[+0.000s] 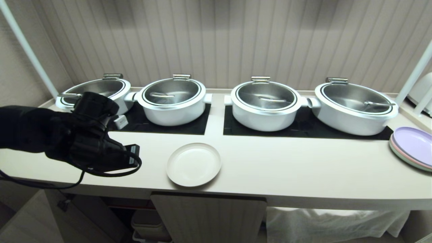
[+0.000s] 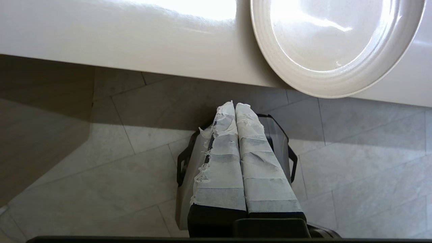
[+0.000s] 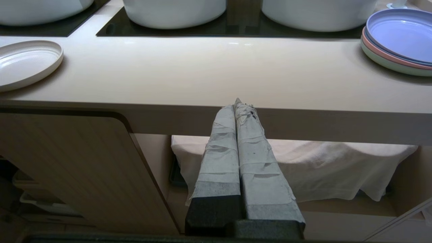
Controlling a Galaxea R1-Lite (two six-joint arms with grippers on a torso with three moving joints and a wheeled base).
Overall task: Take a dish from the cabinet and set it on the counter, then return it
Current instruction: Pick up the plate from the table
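Observation:
The off-white dish (image 1: 193, 164) lies flat on the cream counter (image 1: 287, 168) near its front edge, and it also shows in the left wrist view (image 2: 334, 44) and the right wrist view (image 3: 23, 62). Nothing holds it. My left arm (image 1: 91, 141) hangs over the counter's left end, to the left of the dish. The left gripper (image 2: 235, 105) is shut and empty, pointing down at the floor just off the counter's front edge. The right gripper (image 3: 238, 103) is shut and empty, low before the counter's front edge. The cabinet's fluted door (image 1: 209, 216) stands under the dish.
Several white pots with glass lids (image 1: 172, 101) sit on black panels (image 1: 303, 126) along the back. Stacked lavender plates (image 1: 413, 146) lie at the right end. White cloth (image 3: 320, 165) hangs under the counter. A grey bin (image 2: 276, 141) stands on the floor beneath the left gripper.

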